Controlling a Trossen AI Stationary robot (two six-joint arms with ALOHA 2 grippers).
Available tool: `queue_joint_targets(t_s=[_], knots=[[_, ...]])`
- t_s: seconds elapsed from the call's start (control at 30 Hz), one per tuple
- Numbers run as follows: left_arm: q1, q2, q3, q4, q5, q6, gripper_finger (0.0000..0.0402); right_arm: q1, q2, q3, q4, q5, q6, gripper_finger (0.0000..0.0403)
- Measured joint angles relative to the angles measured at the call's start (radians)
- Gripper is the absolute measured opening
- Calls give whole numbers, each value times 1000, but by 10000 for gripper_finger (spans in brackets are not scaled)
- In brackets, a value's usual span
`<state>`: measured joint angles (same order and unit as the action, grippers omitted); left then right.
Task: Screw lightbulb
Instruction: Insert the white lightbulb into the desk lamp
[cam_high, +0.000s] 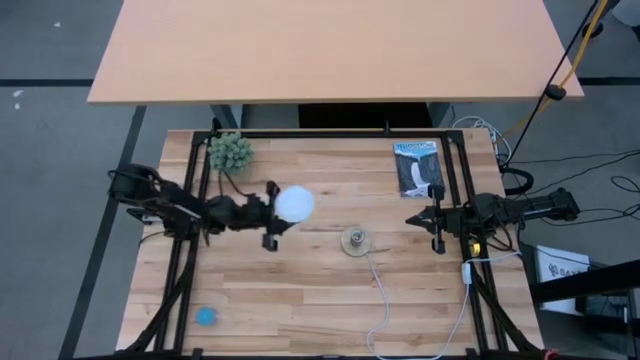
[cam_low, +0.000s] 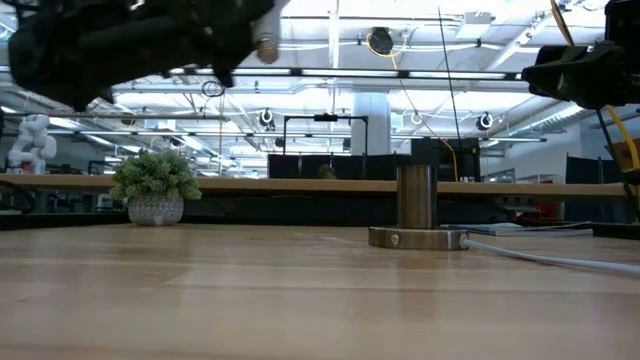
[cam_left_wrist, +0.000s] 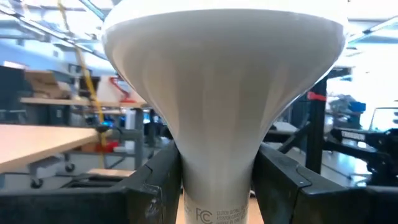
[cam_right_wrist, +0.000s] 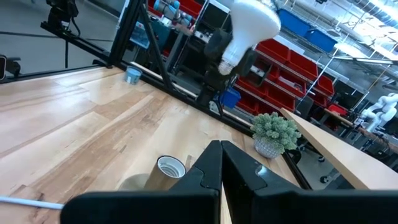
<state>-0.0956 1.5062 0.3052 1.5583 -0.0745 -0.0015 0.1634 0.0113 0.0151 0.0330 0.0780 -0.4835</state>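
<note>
The left gripper (cam_high: 272, 212) is clamped on the neck of the lightbulb (cam_high: 294, 204), its two fingers (cam_left_wrist: 155, 186) pressing either side of the narrow part just below the flare of the dome, and it holds the bulb in the air over the middle-left of the wooden table (cam_high: 300, 290). In the high view the bulb sits to the left of the socket (cam_high: 354, 240), apart from it and slightly farther back; in the low view the socket stands upright on its round base with nothing over its mouth, and the bulb's metal base (cam_low: 265, 47) shows well above it. The step in hand looks to be carrying the bulb across to the socket and lining it up. To do that well, the bulb should travel right and a little nearer until its screw base is directly over the opening, with the bulb's axis brought plumb to match the upright socket; a tilted entry would likely cross-thread or jam. Lowering should be slow until the threads meet, then turning with only light downward pressure. The socket is light and tethered by a white cord (cam_high: 378, 290), so it may spin or slide. The right gripper (cam_high: 432, 218), its fingers pressed together on nothing, waits right of the socket and could brace it.
</note>
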Motion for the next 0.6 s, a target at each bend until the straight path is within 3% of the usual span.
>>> queue_joint_targets(t_s=[0.2,0.27,0.47,0.6], knots=[[-6,-22,-60,4,-9,-70,156,0,0,0,1,1,1,0],[-6,-21,-64,-2,-11,-86,156,0,1,0,-2,-5,86,0],[-6,-21,-70,-22,-17,-108,156,0,1,0,-1,-2,851,0],[-6,-21,-70,-57,-21,-146,160,0,2,0,0,-2,1104,0]])
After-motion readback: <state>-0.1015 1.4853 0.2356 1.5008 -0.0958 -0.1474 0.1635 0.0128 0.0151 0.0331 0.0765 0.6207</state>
